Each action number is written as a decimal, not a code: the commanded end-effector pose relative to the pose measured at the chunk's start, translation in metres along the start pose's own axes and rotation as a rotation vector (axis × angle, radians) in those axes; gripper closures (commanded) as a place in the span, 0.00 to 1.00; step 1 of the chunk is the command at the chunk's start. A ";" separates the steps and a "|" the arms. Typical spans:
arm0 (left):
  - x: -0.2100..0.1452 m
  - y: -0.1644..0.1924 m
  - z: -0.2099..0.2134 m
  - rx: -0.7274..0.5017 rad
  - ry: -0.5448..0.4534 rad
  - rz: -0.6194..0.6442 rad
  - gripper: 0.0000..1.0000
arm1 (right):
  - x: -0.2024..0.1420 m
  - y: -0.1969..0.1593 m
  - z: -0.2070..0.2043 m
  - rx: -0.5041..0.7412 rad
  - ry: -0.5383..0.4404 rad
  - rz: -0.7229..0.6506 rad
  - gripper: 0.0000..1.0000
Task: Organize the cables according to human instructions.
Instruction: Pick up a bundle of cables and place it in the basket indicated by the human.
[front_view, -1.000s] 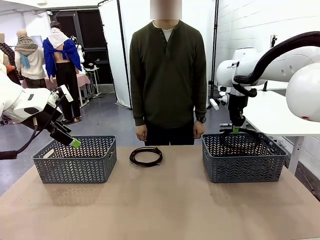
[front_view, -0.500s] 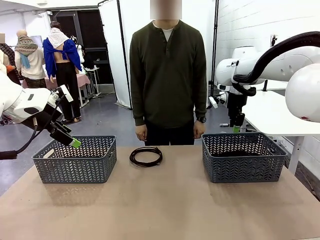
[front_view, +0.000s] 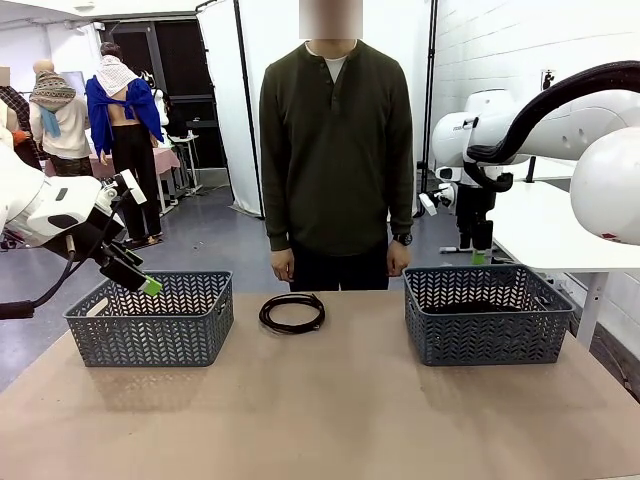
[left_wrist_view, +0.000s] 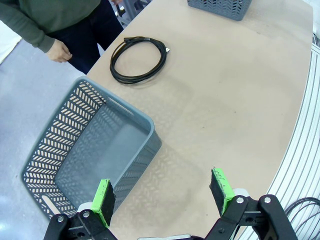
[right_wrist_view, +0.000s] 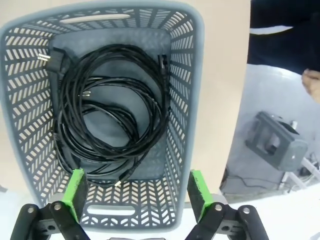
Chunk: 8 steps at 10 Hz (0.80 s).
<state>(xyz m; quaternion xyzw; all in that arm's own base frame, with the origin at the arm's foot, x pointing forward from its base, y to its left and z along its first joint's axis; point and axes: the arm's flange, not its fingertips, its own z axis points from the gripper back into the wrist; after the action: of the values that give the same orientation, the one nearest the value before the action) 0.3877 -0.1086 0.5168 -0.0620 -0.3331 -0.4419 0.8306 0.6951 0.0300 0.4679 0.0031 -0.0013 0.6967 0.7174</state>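
One coiled black cable (front_view: 292, 312) lies on the table between the two baskets, in front of the human (front_view: 336, 150); the left wrist view has this cable (left_wrist_view: 138, 59) beyond the left basket. More cables (right_wrist_view: 112, 115) lie piled loosely on the floor of the right basket (right_wrist_view: 192, 75). My right gripper (right_wrist_view: 136, 191) hangs open straight above that basket, holding nothing, and in the front view it (front_view: 478, 256) sits over the basket's far rim. My left gripper (left_wrist_view: 162, 196) is open and empty, hovering over the left basket (front_view: 150, 320) in the front view.
The left basket (left_wrist_view: 90, 150) holds nothing. The right basket (front_view: 487, 315) stands at the table's right. The human stands at the far edge with both hands (front_view: 283, 265) down at the sides. A white table (front_view: 560, 230) is off to the right.
My right gripper has opened and risen from the right basket's rim. The cable that hung from it now lies in the basket. The left arm and the human have not moved.
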 end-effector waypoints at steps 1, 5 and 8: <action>-0.002 0.003 -0.001 -0.011 -0.009 -0.004 0.00 | 0.001 0.000 0.001 -0.005 -0.001 0.003 0.00; -0.002 0.003 -0.001 -0.011 -0.009 -0.004 0.00 | 0.001 0.000 0.001 -0.005 -0.001 0.003 0.00; -0.002 0.003 -0.001 -0.011 -0.009 -0.004 0.00 | 0.014 0.003 0.006 0.017 -0.016 -0.044 0.00</action>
<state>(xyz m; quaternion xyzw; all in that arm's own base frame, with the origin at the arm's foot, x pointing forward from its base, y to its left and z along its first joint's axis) 0.3877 -0.1086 0.5168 -0.0620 -0.3331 -0.4419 0.8306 0.6942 0.0331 0.4689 0.0047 -0.0011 0.6937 0.7203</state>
